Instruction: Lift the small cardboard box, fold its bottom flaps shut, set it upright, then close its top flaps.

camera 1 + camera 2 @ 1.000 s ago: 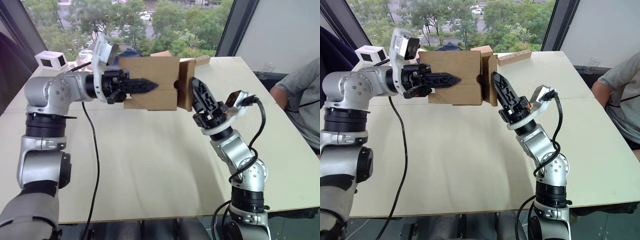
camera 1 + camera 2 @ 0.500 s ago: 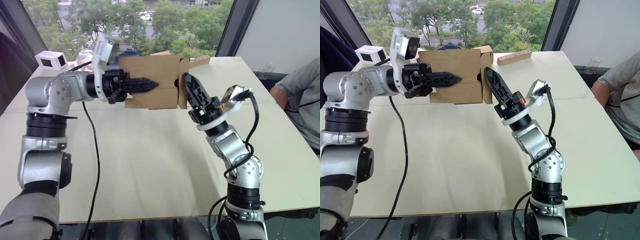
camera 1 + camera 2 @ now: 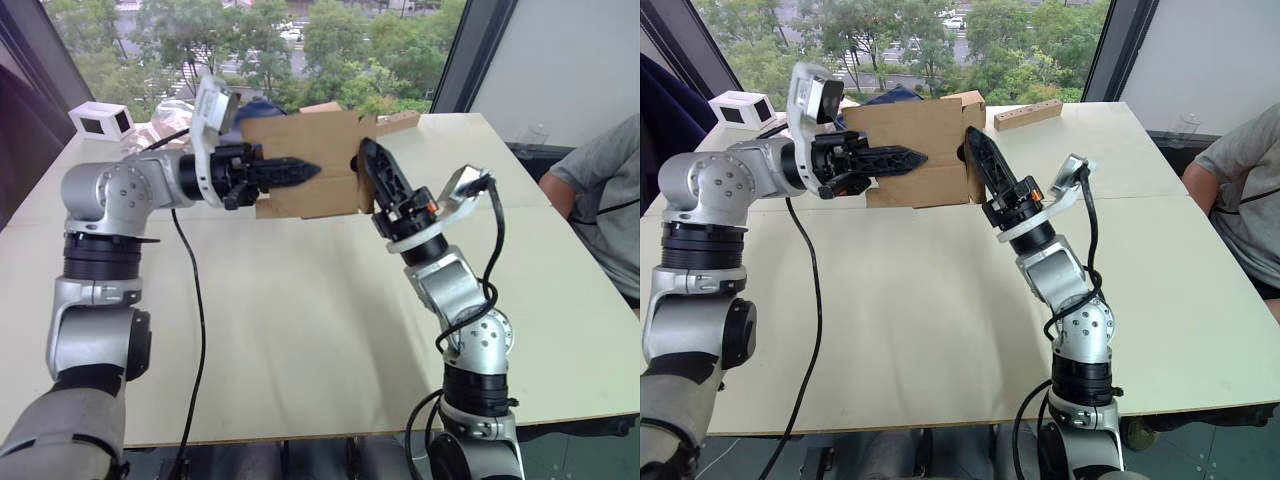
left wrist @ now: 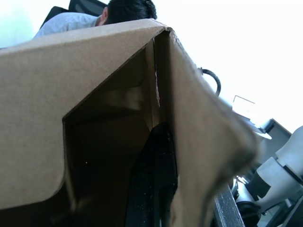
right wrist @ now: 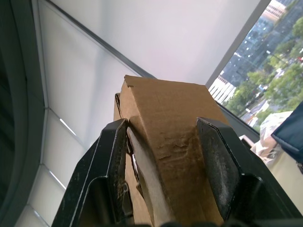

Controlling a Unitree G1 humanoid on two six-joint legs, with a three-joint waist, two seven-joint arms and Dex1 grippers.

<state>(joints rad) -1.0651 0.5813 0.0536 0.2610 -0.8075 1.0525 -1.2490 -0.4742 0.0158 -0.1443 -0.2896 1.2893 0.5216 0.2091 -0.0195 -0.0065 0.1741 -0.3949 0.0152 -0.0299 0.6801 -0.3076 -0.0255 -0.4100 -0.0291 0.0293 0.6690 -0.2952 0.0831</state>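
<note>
While held aloft over table (image 3: 300, 330), small cardboard box (image 3: 305, 165) clamped by left gripper (image 3: 300, 172) through one wall, one finger inside. Right gripper (image 3: 978, 160) partly open, pressing bottom flaps (image 3: 366, 180) at box's right end. Risk: flaps springing back open, or push twisting box out of left grip if too hard.

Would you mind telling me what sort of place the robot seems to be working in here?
Probably an upper-floor office or lab. A large window looks down on treetops and a road, the robot works at a wide pale table, and a seated person waits at the table's edge.
</note>
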